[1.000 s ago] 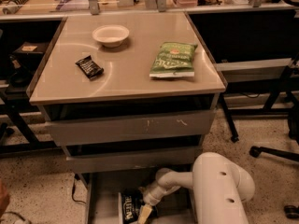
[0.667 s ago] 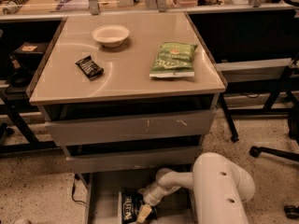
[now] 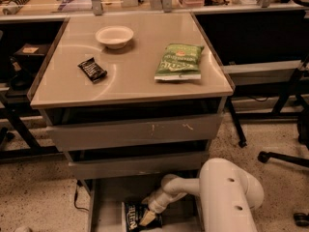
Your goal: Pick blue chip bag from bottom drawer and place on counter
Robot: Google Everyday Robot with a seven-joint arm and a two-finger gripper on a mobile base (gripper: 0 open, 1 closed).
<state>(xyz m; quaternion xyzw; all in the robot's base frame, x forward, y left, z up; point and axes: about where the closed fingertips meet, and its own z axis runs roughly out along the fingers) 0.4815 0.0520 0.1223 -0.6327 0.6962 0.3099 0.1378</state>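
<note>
The gripper (image 3: pixel 147 218) is down inside the open bottom drawer (image 3: pixel 107 208), its tip over the middle of the blue chip bag (image 3: pixel 132 222); whether it is clamped on the bag I cannot tell; above, the counter (image 3: pixel 130 86) bears a green chip bag (image 3: pixel 179 62), a black wrapper (image 3: pixel 92 69) and a white bowl (image 3: pixel 114 36).

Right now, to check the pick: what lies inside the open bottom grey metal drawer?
A crinkly navy-blue chip bag with white lettering, with the gripper over its middle. The white arm covers the right side of the drawer.
</note>
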